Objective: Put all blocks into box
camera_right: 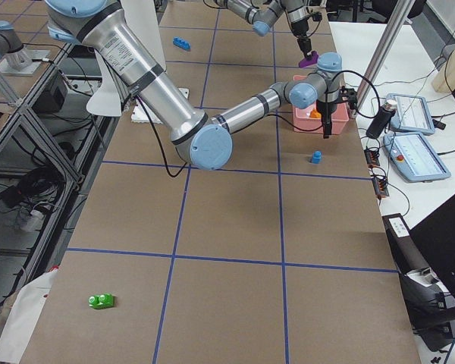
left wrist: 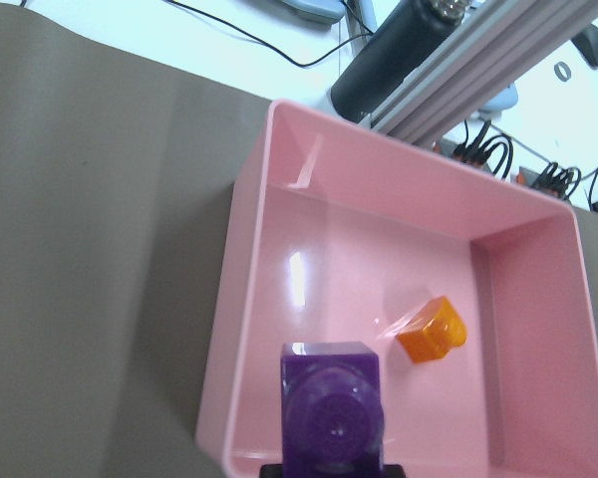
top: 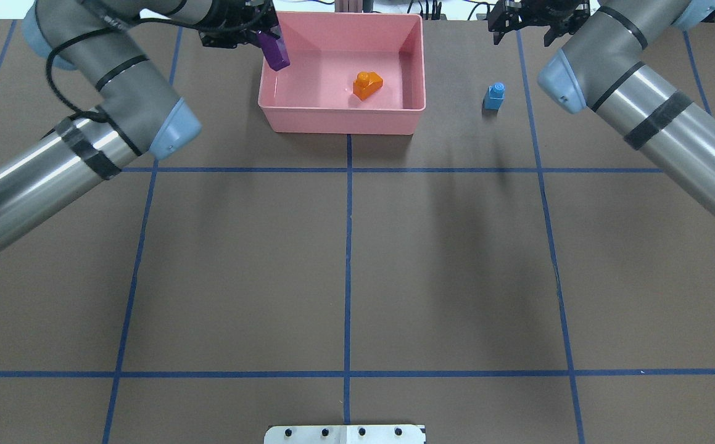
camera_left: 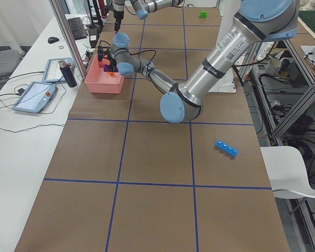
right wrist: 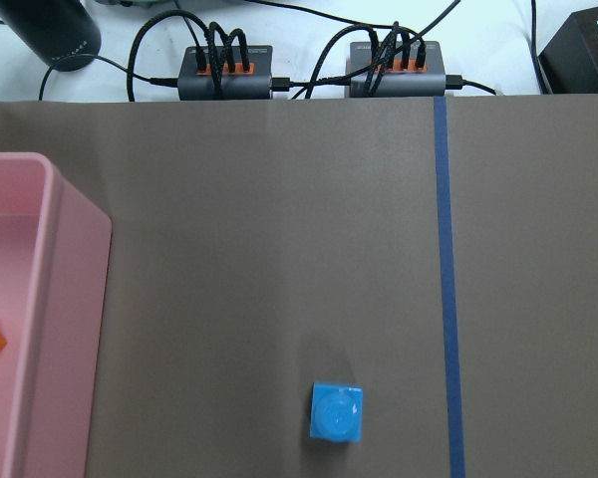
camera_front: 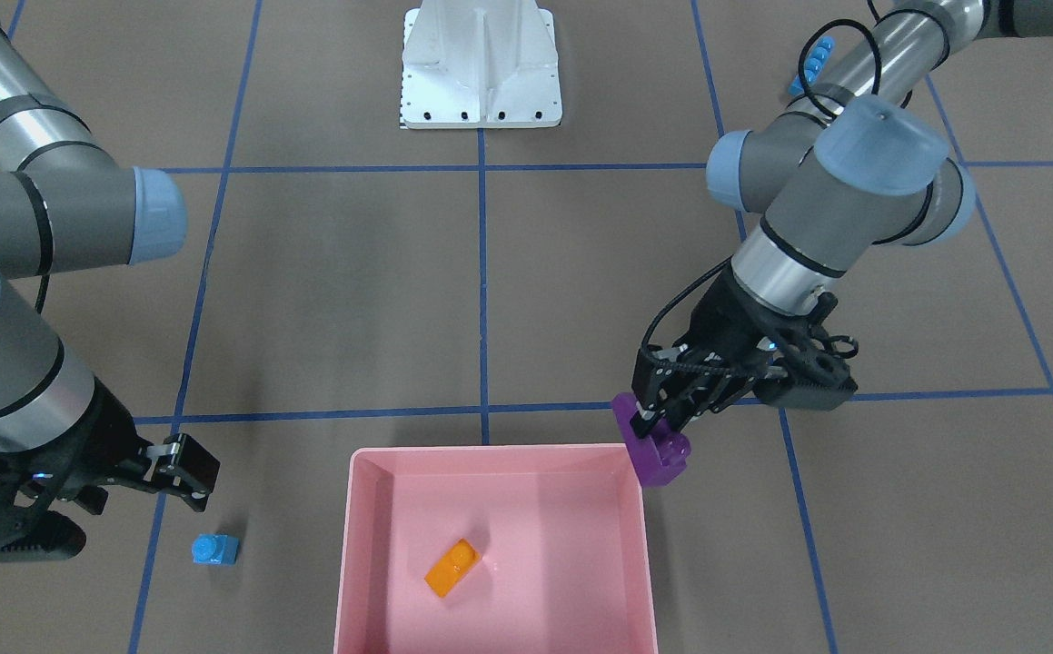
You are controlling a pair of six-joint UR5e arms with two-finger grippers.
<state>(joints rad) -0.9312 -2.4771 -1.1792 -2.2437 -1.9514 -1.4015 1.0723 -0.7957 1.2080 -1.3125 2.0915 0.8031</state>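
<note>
Overhead exterior: we see the left gripper (top: 266, 39) clenched on the purple curved-slope plastic brick (top: 275, 53) above a corner of the shallow pink plastic box (top: 338, 121), by the far edge of the table (top: 456, 277); the right gripper (top: 522, 26) hangs released.

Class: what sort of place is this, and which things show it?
Probably a robotics lab: grey robot arms over a brown table gridded with blue tape, with touchscreen control tablets and cables on a white side bench.

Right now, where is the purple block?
In the overhead view, the purple block hangs in the left gripper's jaws over the pink box's left rim, left of the orange block inside.
</note>
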